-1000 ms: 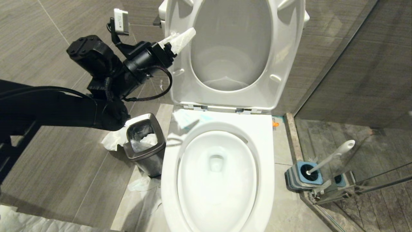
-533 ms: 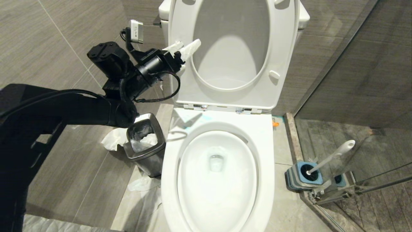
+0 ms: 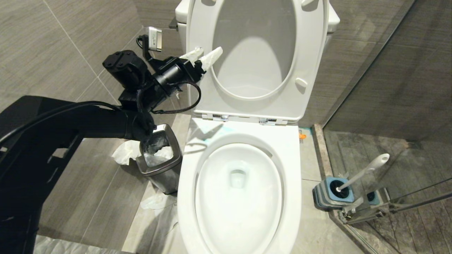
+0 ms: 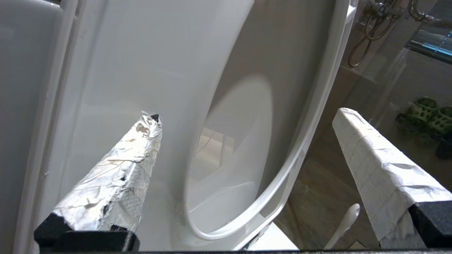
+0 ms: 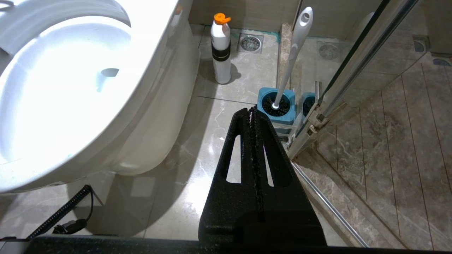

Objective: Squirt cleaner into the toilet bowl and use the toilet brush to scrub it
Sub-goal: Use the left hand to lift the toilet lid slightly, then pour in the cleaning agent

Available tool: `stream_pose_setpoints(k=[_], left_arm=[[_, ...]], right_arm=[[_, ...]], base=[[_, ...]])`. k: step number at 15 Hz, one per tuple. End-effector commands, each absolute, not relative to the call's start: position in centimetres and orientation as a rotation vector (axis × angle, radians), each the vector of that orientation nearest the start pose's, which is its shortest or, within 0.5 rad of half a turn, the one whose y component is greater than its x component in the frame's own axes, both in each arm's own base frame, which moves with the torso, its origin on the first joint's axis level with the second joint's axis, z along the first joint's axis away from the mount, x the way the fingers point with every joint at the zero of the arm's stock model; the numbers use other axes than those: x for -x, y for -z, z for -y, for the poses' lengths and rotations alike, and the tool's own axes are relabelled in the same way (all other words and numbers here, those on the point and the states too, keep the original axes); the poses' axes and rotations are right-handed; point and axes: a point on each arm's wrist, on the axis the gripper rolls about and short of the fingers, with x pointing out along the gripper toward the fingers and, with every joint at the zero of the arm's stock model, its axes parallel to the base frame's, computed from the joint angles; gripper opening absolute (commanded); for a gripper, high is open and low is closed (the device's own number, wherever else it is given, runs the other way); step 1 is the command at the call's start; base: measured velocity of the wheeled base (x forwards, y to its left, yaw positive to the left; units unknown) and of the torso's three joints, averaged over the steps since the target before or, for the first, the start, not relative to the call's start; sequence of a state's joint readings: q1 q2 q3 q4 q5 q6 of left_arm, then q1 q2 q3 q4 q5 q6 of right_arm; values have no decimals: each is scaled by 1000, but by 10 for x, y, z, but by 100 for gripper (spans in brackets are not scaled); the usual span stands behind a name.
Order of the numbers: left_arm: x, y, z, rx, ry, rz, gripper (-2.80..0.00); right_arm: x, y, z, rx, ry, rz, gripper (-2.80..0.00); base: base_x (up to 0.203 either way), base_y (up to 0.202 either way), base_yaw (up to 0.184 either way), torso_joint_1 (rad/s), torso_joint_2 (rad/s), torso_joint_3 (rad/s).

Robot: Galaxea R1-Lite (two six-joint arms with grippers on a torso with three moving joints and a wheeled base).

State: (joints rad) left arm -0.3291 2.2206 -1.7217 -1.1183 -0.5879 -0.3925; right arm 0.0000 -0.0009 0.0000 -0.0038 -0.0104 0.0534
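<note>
The toilet bowl point(image 3: 293, 169) point(image 5: 155, 38) stands open, its white seat point(image 3: 309, 53) and lid raised. A faint blue smear of cleaner point(image 3: 226, 129) tints the rim behind the basin. My left gripper point(image 3: 208, 55) point(image 4: 247, 116) is open beside the seat's left edge, its fingers wrapped in white paper and holding nothing. The toilet brush point(image 3: 367, 169) point(image 5: 293, 53) point(image 4: 344, 220) leans in its blue-and-grey holder point(image 3: 333, 192) on the floor to the right. A white bottle with an orange cap point(image 5: 220, 46) stands beside the bowl. My right gripper point(image 5: 250, 112) hangs shut and empty above the floor, near the holder.
A small steel bin point(image 3: 159, 155) stuffed with paper stands left of the bowl, with a crumpled tissue point(image 3: 123, 153) on the floor beside it. A glass shower partition point(image 3: 388, 106) and its metal rail point(image 5: 328, 208) close off the right side.
The raised seat has tipped further back towards the lid. My left arm has moved forward alongside it, its fingers open throughout. The bowl and brush have not moved.
</note>
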Motion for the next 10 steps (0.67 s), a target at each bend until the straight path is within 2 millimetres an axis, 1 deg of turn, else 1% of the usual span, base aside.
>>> stream_pose_setpoints(k=[1,3,4,5,7,10], left_arm=[[-404,-310,148,271,1006,519,0],[-376,-343,138,313,1029,560,0],[-359,-359,133,347,1045,568,0],[-342,-371,127,377,1060,567,0],[-309,-381,116,440,1081,525,0],[-238,-399,95,558,1130,444,0]], right_arm=[[23,-76,0,-54,11,5,-280],[23,-76,0,-54,11,5,-280],[23,-76,0,-54,9,5,-280],[23,-76,0,-54,11,5,-280],[23,-76,0,-54,11,5,-280],[23,-76,0,-54,11,5,-280]], base=[[0,0,0,0,0,0],[0,0,0,0,0,0],[0,0,0,0,0,0],[0,0,0,0,0,0],[0,0,0,0,0,0],[0,0,0,0,0,0]])
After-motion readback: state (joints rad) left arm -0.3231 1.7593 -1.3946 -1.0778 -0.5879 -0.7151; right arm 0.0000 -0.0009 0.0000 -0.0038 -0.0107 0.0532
